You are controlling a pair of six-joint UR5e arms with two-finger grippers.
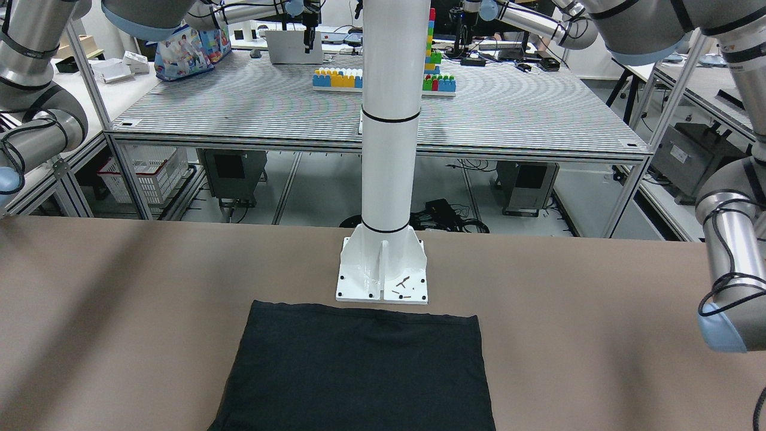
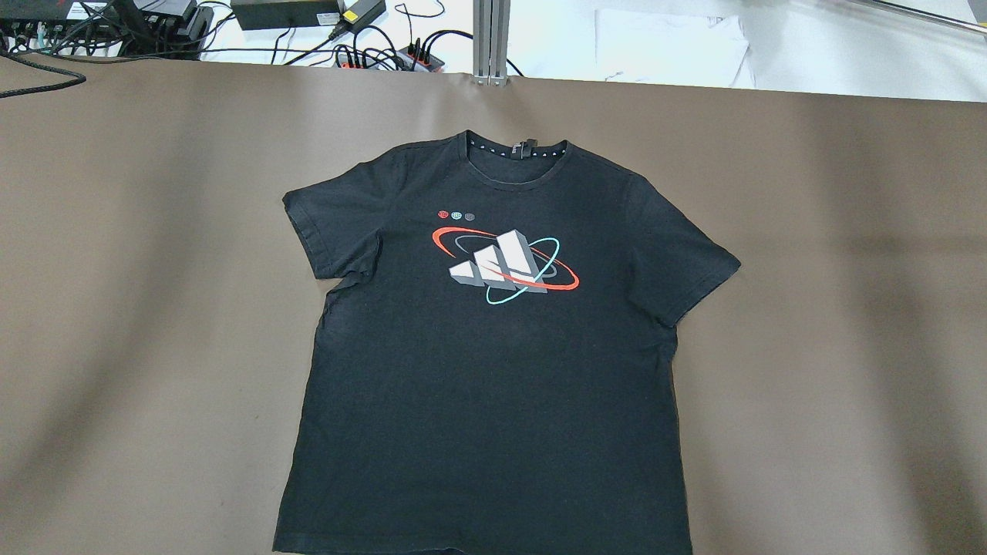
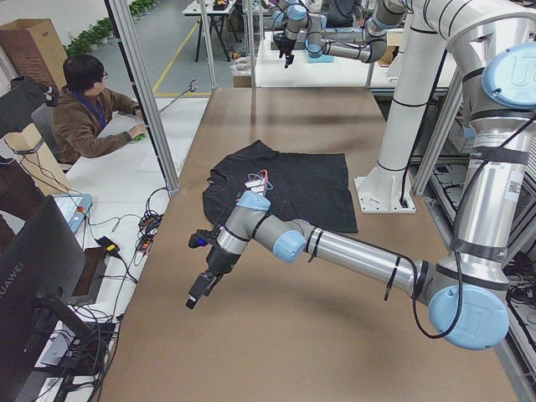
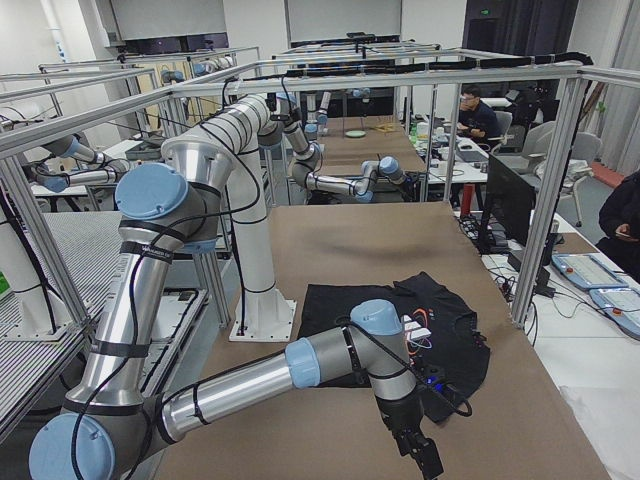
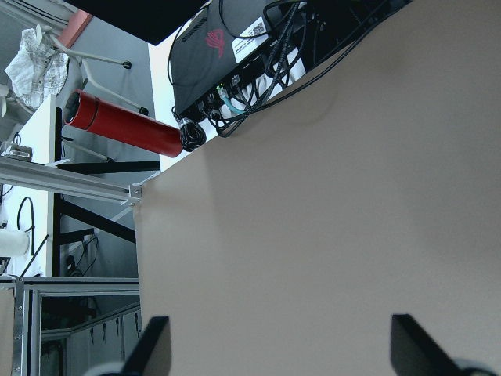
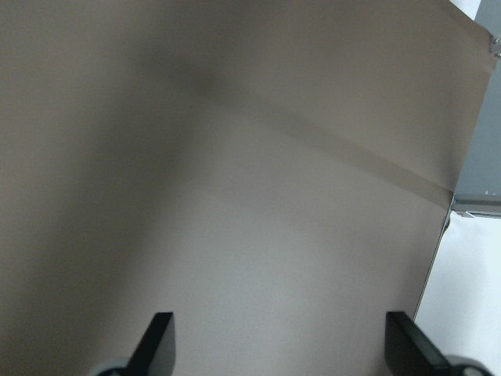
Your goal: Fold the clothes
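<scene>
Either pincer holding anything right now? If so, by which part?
Nothing is held. The left pincer and right pincer are both open over bare brown table; the black fabric T-shirt lies flat, untouched.

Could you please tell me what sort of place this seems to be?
Most likely a robotics lab: more robot arms stand at other framed tables, a person sits nearby, and a black T-shirt lies spread on the brown table.
</scene>
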